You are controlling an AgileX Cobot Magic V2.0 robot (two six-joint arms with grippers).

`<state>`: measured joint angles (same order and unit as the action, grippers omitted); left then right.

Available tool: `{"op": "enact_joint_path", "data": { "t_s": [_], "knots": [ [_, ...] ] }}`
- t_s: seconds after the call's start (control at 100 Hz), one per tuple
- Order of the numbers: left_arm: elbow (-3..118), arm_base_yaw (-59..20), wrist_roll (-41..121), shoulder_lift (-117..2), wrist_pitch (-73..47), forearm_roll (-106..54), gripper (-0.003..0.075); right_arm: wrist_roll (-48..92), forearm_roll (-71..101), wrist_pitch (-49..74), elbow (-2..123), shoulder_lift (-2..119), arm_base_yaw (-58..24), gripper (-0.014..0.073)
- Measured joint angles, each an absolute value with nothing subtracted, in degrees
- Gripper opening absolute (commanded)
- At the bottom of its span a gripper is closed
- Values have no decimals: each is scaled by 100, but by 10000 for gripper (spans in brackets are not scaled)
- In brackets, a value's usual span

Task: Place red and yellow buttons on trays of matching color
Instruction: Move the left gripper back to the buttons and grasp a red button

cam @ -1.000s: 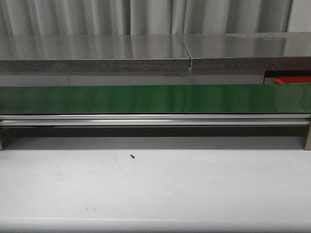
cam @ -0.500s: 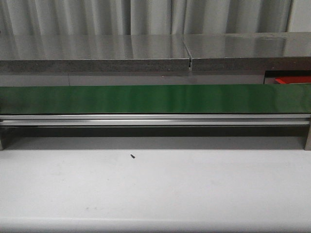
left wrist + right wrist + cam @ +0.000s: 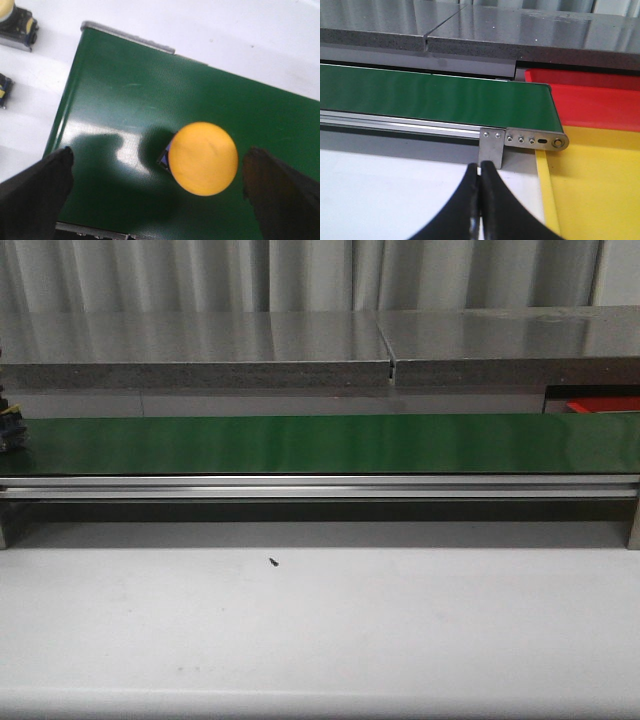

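Note:
A yellow button [image 3: 202, 158] stands on the green belt [image 3: 125, 100] near its end, seen from above in the left wrist view. My left gripper [image 3: 157, 162] hangs open over it, one finger [image 3: 35, 195] far to one side and the other finger [image 3: 280, 195] close beside the cap, neither touching. My right gripper [image 3: 481, 172] is shut and empty above the white table, beside the belt's other end. The red tray [image 3: 590, 102] and the yellow tray [image 3: 600, 190] lie side by side there. A red button is out of view.
Two more buttons [image 3: 12, 25] [image 3: 4, 90] sit on the white table beyond the belt's end. In the front view the green belt [image 3: 320, 443] spans the whole width, with a dark yellow-flecked shape [image 3: 10, 426] at its far left and the red tray's [image 3: 605, 403] corner at right.
A dark shape with yellow flecks has come into the front view at the belt's far left edge. My left gripper has opened wider.

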<state>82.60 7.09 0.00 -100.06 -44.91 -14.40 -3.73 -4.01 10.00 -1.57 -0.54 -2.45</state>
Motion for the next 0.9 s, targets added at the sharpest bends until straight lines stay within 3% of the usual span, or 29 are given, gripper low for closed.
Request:
{"op": "enact_joint_path", "data": {
  "t_s": [0.37, 0.64, 0.9],
  "knots": [
    [8260, 909, 205, -8875, -4727, -1504, 659, -373, -401, 1000, -157, -54, -245, -67],
    [8026, 1965, 223, -8803, -5138, -1288, 659, -373, -401, 1000, -157, -54, -245, -67],
    [7182, 3109, 222, -8803, -4813, -1180, 659, -373, -401, 1000, -157, -54, -245, -67]
  ]
}}
